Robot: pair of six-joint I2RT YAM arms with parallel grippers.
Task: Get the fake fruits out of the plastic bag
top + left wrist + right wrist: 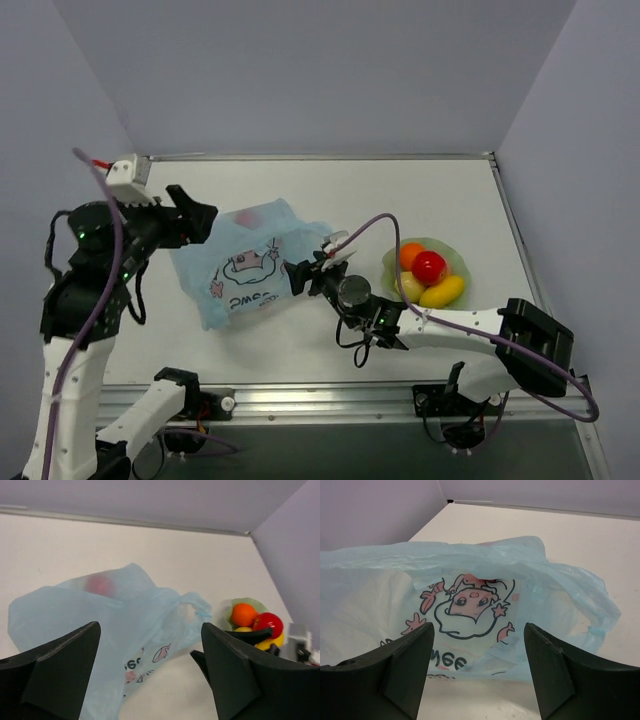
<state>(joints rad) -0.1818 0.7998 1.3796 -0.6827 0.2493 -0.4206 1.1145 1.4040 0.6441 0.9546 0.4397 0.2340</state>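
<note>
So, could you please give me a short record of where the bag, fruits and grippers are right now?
bag: lying on table, between the grippers
bagged fruit: one, red, showing through the far end
dish: holds an orange, a red ball, two yellow fruits
left gripper: open, empty, at bag's left end
right gripper: open, empty, facing bag's right side

Overhead camera looks down on the whole tabletop (400,200); both wrist cameras look closely past their fingers (55,675) at one bag (470,570).

A pale green dish (461,263) sits on the white table (380,200), toward its right side.
</note>
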